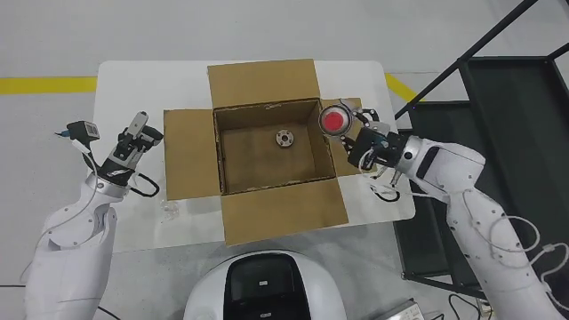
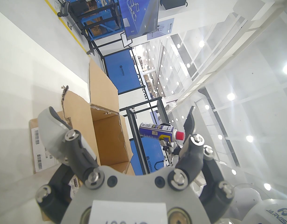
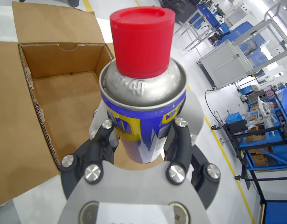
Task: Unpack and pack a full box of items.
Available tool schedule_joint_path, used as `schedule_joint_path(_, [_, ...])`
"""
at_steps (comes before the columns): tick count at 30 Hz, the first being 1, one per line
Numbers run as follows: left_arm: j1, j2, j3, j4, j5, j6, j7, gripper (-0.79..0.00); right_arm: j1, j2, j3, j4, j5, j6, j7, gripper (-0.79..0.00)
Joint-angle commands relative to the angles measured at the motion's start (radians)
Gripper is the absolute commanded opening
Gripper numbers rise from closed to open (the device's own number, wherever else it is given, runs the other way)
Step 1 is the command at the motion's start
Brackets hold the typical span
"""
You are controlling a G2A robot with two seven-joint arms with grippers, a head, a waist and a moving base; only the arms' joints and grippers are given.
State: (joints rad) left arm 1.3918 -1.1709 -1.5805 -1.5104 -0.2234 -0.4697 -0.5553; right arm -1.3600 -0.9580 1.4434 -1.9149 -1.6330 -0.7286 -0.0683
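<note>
Cardboard box (image 1: 262, 83) flaps open; ring (image 1: 284, 137) inside; R tool (image 3: 144, 129) grips can (image 1: 335, 121).

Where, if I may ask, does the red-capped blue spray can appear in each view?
Top view: spray can by the brown cardboard box, in the right gripper.
Left wrist view: can far off, beyond the box.
Right wrist view: can close up, beside the box.
Landmark: the box.

A white table (image 1: 133, 98) was used as the work surface. An open cardboard box (image 1: 262, 82) was set at its middle, with all four flaps folded outward.
</note>
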Motion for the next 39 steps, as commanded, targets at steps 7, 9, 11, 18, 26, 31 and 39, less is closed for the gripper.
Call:
schedule_joint_path(7, [0.000,0.000,0.000,0.000,0.000,0.000,0.000,0.000,0.289,-0.044,-0.295,0.073,-0.044,-0.071,0.317,-0.785])
schedule_joint_path(9, [0.000,0.000,0.000,0.000,0.000,0.000,0.000,0.000,0.354,-0.059,-0.365,0.112,-0.044,-0.098,0.374,-0.785])
schedule_joint_path(11, [0.000,0.000,0.000,0.000,0.000,0.000,0.000,0.000,0.415,-0.075,-0.435,0.152,-0.058,-0.120,0.435,-0.785])
schedule_joint_path(18, [0.000,0.000,0.000,0.000,0.000,0.000,0.000,0.000,0.571,-0.145,-0.638,0.327,-0.009,-0.130,0.571,-0.785])
schedule_joint_path(26, [0.000,0.000,0.000,0.000,0.000,0.000,0.000,0.000,0.698,-0.236,-0.818,0.540,-0.001,-0.066,0.694,-0.785])
schedule_joint_path(31, [0.000,0.000,0.000,0.000,0.000,0.000,0.000,0.000,0.749,-0.293,-0.896,0.645,0.004,-0.023,0.698,0.000])
schedule_joint_path(39, [0.000,0.000,0.000,0.000,0.000,0.000,0.000,0.000,0.749,-0.304,-0.838,0.705,0.131,-0.046,0.539,0.000])
